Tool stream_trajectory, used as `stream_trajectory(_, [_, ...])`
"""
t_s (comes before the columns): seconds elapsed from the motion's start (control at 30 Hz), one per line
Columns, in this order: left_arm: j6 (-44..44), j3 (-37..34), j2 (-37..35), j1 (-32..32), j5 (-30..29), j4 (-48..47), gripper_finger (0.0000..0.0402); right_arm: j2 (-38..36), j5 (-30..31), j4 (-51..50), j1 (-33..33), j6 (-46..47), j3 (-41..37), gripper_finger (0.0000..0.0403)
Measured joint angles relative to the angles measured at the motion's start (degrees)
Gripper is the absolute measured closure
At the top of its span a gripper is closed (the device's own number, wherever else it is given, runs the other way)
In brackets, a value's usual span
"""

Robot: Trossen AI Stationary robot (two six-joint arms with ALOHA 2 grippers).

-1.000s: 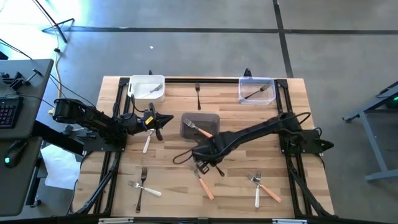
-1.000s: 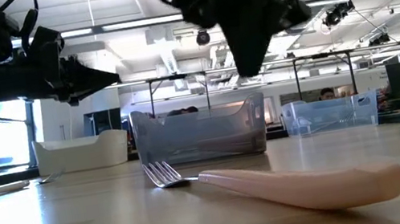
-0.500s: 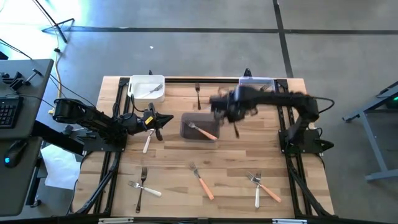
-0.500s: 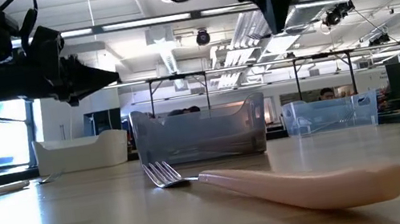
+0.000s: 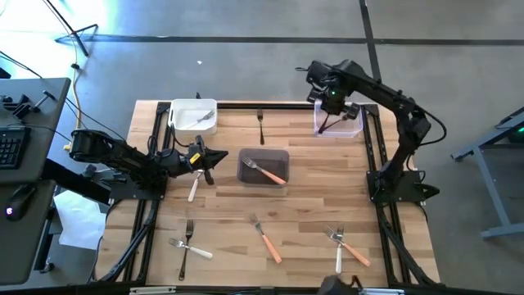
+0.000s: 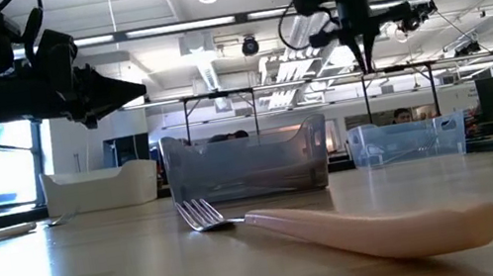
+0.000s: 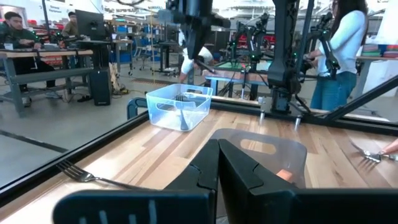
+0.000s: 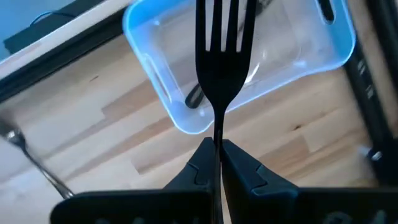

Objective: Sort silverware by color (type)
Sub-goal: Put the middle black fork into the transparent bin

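Note:
My right gripper [image 5: 332, 102] hangs over the clear blue tub [image 5: 338, 120] at the table's far right, shut on a black fork [image 8: 221, 37] held roughly level above the tub [image 8: 249, 68]; another dark fork [image 5: 337, 124] lies inside. My left gripper [image 5: 214, 157] is shut and empty, hovering left of the grey tub [image 5: 264, 166], which holds an orange-handled fork [image 5: 267, 172]. A white fork [image 5: 193, 188] lies on the table below the left arm. A white fork [image 5: 201, 118] sits in the white tub [image 5: 193, 115]. My right gripper pinches the black fork between its two fingers [image 8: 202, 163] at the slim neck [image 8: 219, 134] behind the tines; the handle is hidden by the fingers. They come from above, pointing down, across the fork. It is held roughly level, lifted clear above the blue tub [image 6: 359, 51].
Loose on the table: a black fork [image 5: 261, 127] near the far edge, an orange fork [image 5: 264, 238] near the middle, two forks [image 5: 187, 246] near left, two more [image 5: 348, 246] near right. Black frame rails [image 5: 372, 164] run along the sides. People stand beyond the table.
My right gripper has risen from the table's middle, by the orange fork, and swung fast toward the far right edge, over the clear blue tub. The black fork has gone with it, lifted clear of the table.

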Motion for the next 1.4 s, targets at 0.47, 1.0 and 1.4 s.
stream_trajectory(0.47, [-1.51,0.0,0.0,-0.53,2.89,0.8,0.0401,0.06,-2.18,16.69,-12.25,1.67,-14.25,0.0401])
stream_trajectory(1.0, [-0.48,0.0,0.0,-1.53,3.77,-0.75,0.0401,-1.12,-1.53,30.56,-14.37,7.68,-25.65,0.04])
stream_trajectory(1.4, [-0.26,0.0,0.0,-1.51,3.85,-2.03,0.0401,-9.24,0.69,42.52,-14.16,17.21,-40.77,0.04])
